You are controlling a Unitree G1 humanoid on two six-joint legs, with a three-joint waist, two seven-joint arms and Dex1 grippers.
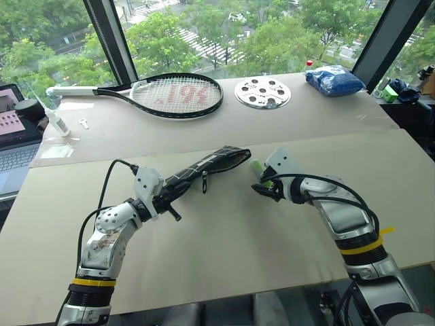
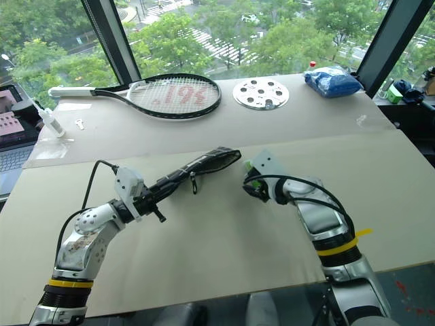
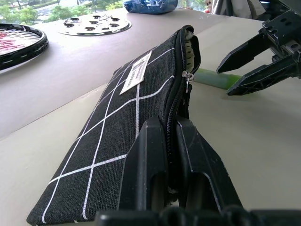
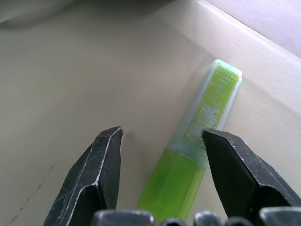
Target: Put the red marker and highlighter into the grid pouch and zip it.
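Near the table's (image 1: 224, 251) middle, the left gripper (image 3: 171, 155), held level, pinches the grid pouch (image 1: 204, 166) by its zipper edge, lifted. The right gripper (image 4: 162, 150) tilts down, fingers spread over the highlighter (image 4: 202, 136) lying beside the pouch's open mouth.

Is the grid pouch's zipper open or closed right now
Partly open. The grid pouch gapes at its far end, showing pale lining, and the zipper pull sits partway along. The left gripper pinches the near end.
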